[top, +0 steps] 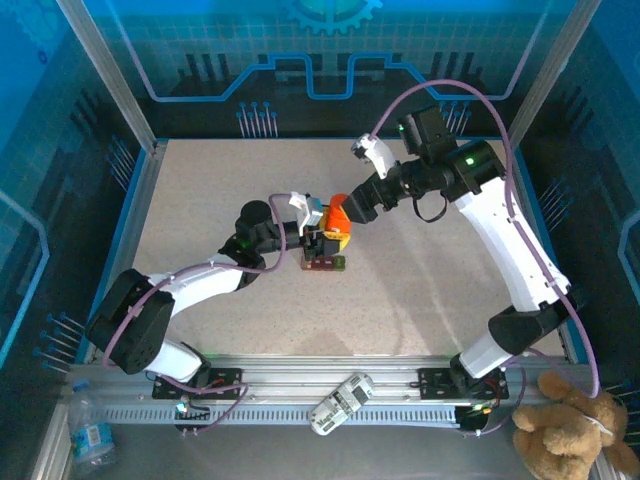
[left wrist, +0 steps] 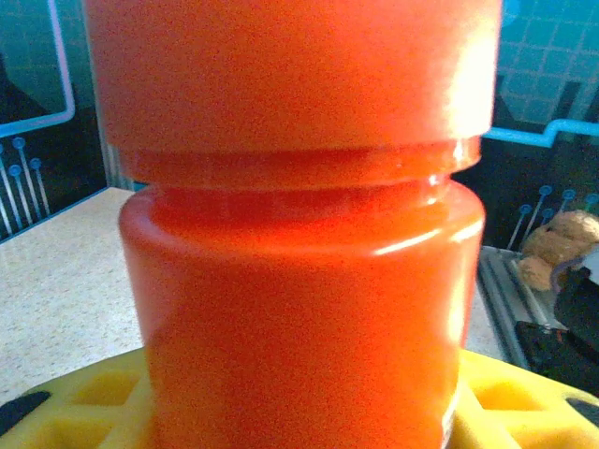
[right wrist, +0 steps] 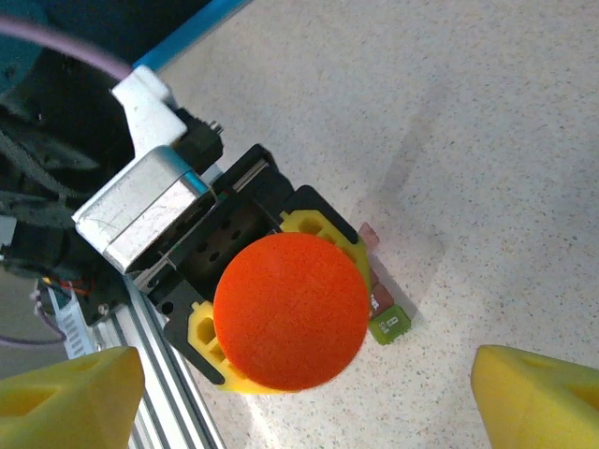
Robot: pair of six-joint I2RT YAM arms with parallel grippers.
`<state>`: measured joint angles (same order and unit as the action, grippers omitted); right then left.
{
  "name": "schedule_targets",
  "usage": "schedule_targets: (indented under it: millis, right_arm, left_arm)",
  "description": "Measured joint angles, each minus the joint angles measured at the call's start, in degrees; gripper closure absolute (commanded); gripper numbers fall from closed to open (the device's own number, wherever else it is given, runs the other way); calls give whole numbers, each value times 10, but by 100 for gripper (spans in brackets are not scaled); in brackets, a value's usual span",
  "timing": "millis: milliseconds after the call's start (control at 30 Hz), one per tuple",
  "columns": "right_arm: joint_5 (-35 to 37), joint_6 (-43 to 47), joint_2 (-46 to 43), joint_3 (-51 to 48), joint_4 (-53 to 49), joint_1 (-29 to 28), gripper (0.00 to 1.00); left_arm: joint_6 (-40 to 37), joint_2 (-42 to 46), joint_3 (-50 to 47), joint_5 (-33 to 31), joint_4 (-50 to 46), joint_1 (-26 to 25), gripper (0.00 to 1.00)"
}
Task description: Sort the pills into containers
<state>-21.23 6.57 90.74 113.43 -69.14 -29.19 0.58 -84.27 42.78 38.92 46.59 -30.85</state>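
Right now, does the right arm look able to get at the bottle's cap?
Probably yes. The right gripper hangs above the cap with its jaws open and nothing between them and it. The left gripper grips the bottle lower down, which leaves the cap free.

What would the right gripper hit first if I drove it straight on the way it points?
Most likely the cap of the orange bottle, centred ahead of the open right gripper and held by the left gripper; depth is unclear.
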Motion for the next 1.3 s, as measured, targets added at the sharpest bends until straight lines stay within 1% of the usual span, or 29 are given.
schedule_targets:
  millis: [233,467,567,733,767,900,1000,1033,1100,1300]
  right_arm:
    - [26,41,37,50,-40,-25,13]
    - [45,49,61,52,-55,-30,20]
    - [45,49,63,52,-55,-31,27]
    - [38,47,63,55,-61,-35,48]
    - [37,48,63,55,-60,-37,50]
    - [38,45,63,55,-60,-37,53]
    - [41,27,61,43,-50,-37,56]
    - [45,17,60,34,-42,-38,58]
    - [55,-12,56,13,-23,-38,60]
    - [107,-135,32,-76,77,-51,59]
  left_arm:
    - [10,0,8,27,-7,0,100]
    - [10,0,9,36,-13,0,100]
    - [10,0,9,36,-13,0,100]
    - [16,0,9,35,-15,3,100]
    - [17,0,9,35,-16,3,100]
    - [21,0,9,36,-20,3,100]
    - [20,0,9,33,-27,4,100]
    - [19,0,9,28,-34,4,100]
    - [10,0,9,17,-49,5,100]
    - [-34,0,7,-56,-94,7,100]
